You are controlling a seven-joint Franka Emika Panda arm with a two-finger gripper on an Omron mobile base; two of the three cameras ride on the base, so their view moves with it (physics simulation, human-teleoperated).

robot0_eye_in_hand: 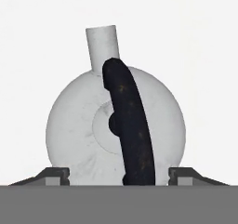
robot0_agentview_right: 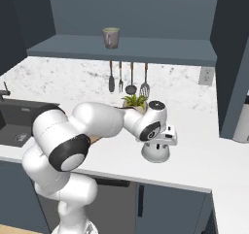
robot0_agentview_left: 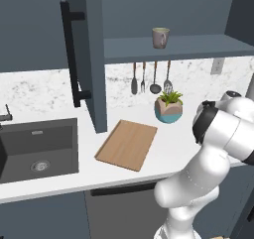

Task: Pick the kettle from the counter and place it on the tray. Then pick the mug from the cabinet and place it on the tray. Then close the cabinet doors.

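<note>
The silver-grey kettle (robot0_eye_in_hand: 79, 125) stands on the white counter (robot0_agentview_right: 199, 165), seen from straight above in the hand view, its spout pointing up the picture. My gripper (robot0_eye_in_hand: 119, 176) hangs just over it, open, with one fingertip (robot0_eye_in_hand: 58, 175) on each side of the black arched handle (robot0_eye_in_hand: 130, 125) and touching neither it nor the body. In the right base view the hand sits on top of the kettle (robot0_agentview_right: 154, 156). The wooden tray (robot0_agentview_left: 127, 144) lies bare on the counter, left of the arm. The mug (robot0_agentview_left: 160, 37) stands on the cabinet shelf (robot0_agentview_left: 198, 47).
A teal-and-tan plant pot (robot0_agentview_left: 168, 108) stands behind the kettle by the backsplash, under several hanging utensils (robot0_agentview_left: 149, 79). The left cabinet door (robot0_agentview_left: 84, 54) stands open over the counter, the right door (robot0_agentview_right: 233, 58) too. The dark sink (robot0_agentview_left: 37, 149) is at the left.
</note>
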